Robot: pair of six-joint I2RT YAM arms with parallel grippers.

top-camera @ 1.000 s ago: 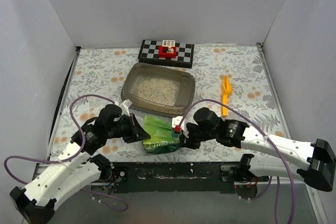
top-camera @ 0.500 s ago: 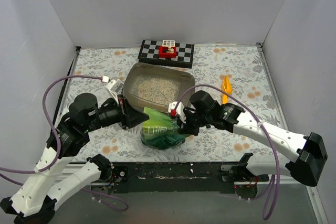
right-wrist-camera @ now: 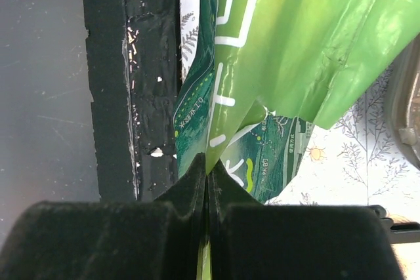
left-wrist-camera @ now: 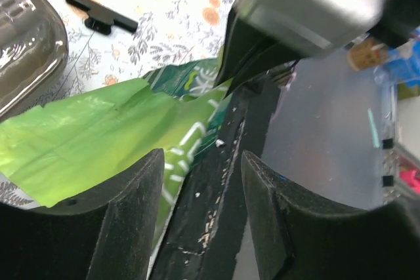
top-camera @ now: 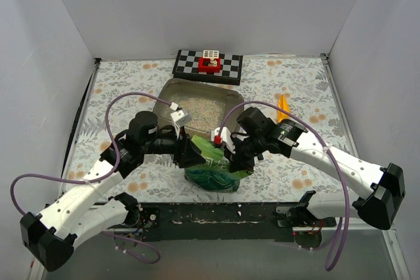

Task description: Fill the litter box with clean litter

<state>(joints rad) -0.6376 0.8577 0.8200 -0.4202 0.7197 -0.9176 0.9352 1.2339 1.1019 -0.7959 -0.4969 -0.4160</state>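
**Hoisted the bag, let go on the left**

Pulled the green bag (top-camera: 213, 170) further up over the last second, close to the tabletop's near edge and just short of the litter box (top-camera: 231, 93) at the tabletop's middle. Pinched its top fold in the right gripper (right-wrist-camera: 207, 185), jaws pressed together on the foil. Released with the left gripper (left-wrist-camera: 200, 227): jaws parted, nothing pinched between them, bag edge just beside one finger. Found clean litter (top-camera: 205, 106) already spread thinly over the box floor, with more apparently in the bag. Judged the step as readying the bag for another pour. Called next for a fresh left-side hold lower on the bag, then a tilt of its mouth over the box's near wall. Risked spilling granules on the tabletop if tipped too early.
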